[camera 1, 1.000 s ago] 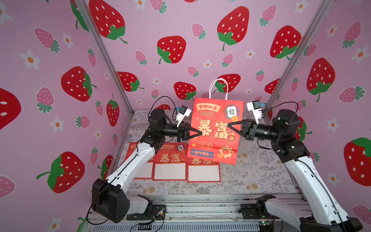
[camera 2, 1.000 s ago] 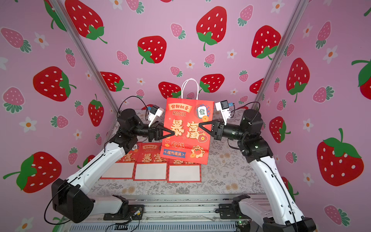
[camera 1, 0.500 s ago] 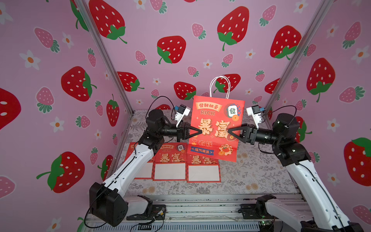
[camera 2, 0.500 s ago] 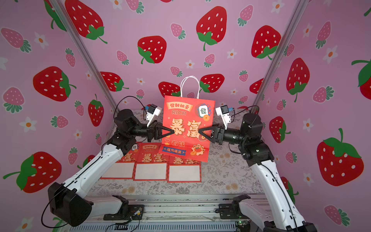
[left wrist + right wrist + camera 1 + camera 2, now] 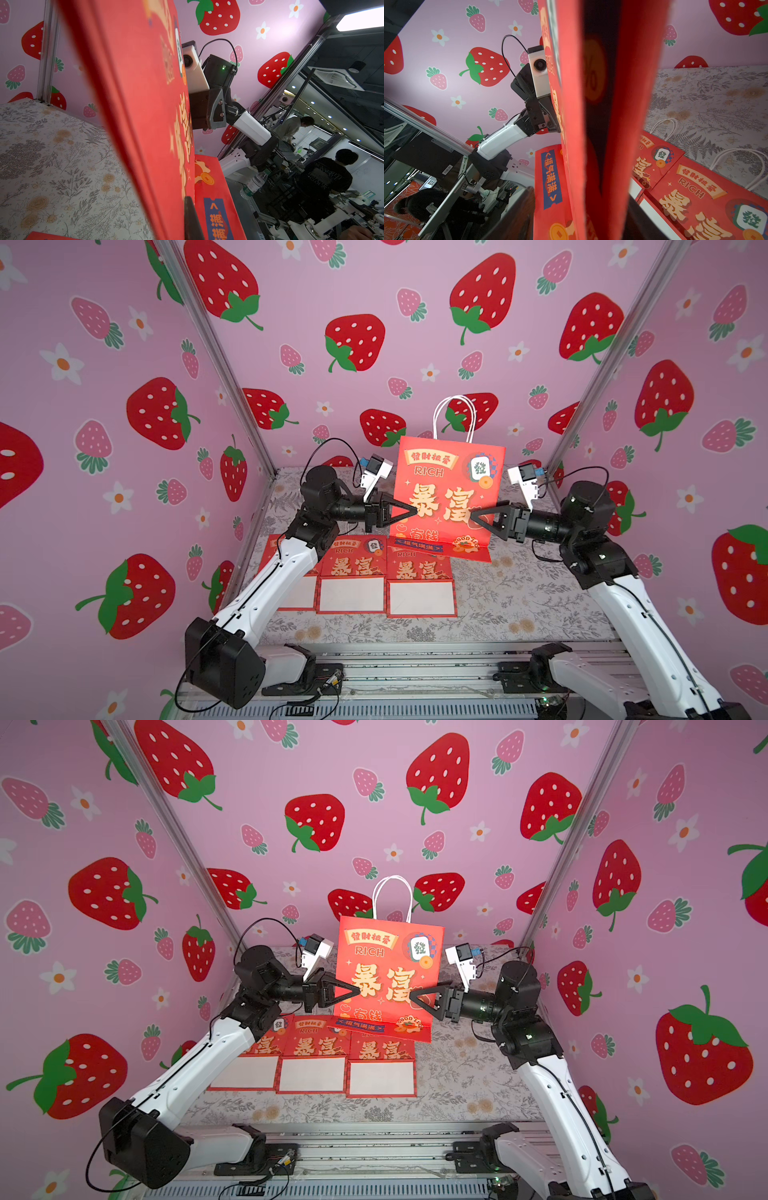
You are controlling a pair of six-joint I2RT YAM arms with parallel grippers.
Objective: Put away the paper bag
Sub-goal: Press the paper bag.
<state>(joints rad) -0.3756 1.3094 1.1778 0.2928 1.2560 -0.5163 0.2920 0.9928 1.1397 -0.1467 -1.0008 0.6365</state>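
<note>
The flat red paper bag with white cord handles (image 5: 449, 493) is hanging upright over the floral desk (image 5: 519, 601), looking light and floppy, so I'm pinching edges: left tool (image 5: 411, 512) is clamped shut on its side edge, right tool (image 5: 476, 516) is sitting partly open around the opposite edge.

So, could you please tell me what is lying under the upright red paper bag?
Under the upright red paper bag, flattened red paper bags lie on the floral tablecloth; its folded base hides their upper edges.
</note>
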